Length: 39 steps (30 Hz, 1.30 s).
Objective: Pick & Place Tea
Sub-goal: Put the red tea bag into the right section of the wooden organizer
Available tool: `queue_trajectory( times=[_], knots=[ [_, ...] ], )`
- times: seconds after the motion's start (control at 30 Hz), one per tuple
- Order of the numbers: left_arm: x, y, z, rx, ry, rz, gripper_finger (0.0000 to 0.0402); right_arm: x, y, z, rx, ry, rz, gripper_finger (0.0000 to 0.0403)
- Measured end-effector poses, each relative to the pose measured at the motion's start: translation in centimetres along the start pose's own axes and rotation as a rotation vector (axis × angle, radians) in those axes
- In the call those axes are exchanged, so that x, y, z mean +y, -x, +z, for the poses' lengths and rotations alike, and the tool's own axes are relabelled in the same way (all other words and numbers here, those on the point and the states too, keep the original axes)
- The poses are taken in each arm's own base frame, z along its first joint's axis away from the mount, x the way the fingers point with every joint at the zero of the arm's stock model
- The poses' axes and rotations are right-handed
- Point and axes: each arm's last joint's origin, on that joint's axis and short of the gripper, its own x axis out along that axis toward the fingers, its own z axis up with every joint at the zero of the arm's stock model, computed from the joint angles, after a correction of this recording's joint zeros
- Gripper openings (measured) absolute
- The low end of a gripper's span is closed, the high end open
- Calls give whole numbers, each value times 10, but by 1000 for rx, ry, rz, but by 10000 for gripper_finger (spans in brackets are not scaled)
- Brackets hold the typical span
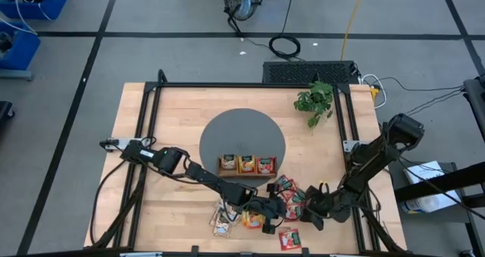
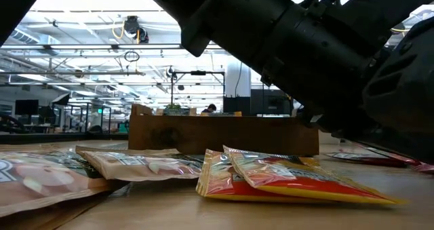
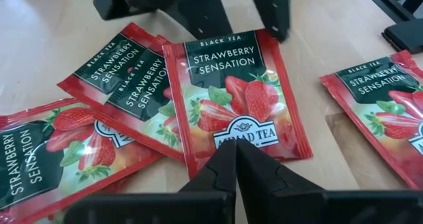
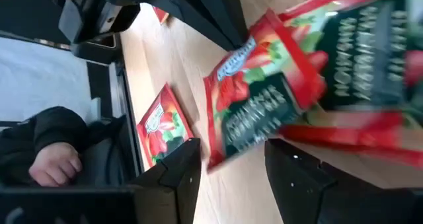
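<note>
Both arms worked the near edge of the table, where red strawberry tea packets [image 3: 234, 98] lay scattered before the wooden tray [image 1: 247, 164]. The left gripper [image 3: 236, 159], pinched shut on one packet's edge, likely needed a straight lift; the right gripper [image 4: 228, 168] stood open just beside it.

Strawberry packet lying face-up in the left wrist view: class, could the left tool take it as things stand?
Probably yes. The left tool is shut, fingers pressed together on the strawberry packet's edge; nothing blocks it, and it already has the packet pinched.
</note>
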Motion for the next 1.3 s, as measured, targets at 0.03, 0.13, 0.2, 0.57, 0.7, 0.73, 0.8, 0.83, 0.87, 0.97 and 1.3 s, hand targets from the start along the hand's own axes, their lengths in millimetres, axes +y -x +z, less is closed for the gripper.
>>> queue_trajectory(
  times=[0.03,0.13,0.2,0.57,0.7,0.73,0.8,0.83,0.87,0.97,1.3],
  knots=[
    [0,0,0,-1,0,0,20,1,-1,1,-3,10,-1,155],
    [0,0,0,-1,-1,0,21,3,-2,2,-15,40,8,155],
    [0,0,0,-1,-1,0,21,3,-1,3,-32,42,5,155],
    [0,0,0,0,-2,-2,21,-1,-2,5,-110,91,-42,126],
    [0,0,0,0,-3,-1,21,-2,-2,5,-110,133,-47,62],
    [0,0,0,0,-2,-1,21,-2,-2,5,-110,145,-48,44],
    [0,0,0,0,-3,-1,21,-2,-2,5,-107,166,-49,14],
    [0,0,0,0,-3,-1,21,-2,-2,5,-105,173,-49,7],
    [0,0,0,-1,-4,-1,21,-2,-2,5,-105,175,-48,7],
    [0,0,0,-3,-21,-1,21,-1,-1,4,-101,179,-44,9],
    [-19,38,39,-62,-89,-41,21,10,-1,1,-86,282,-4,1]
  ],
)
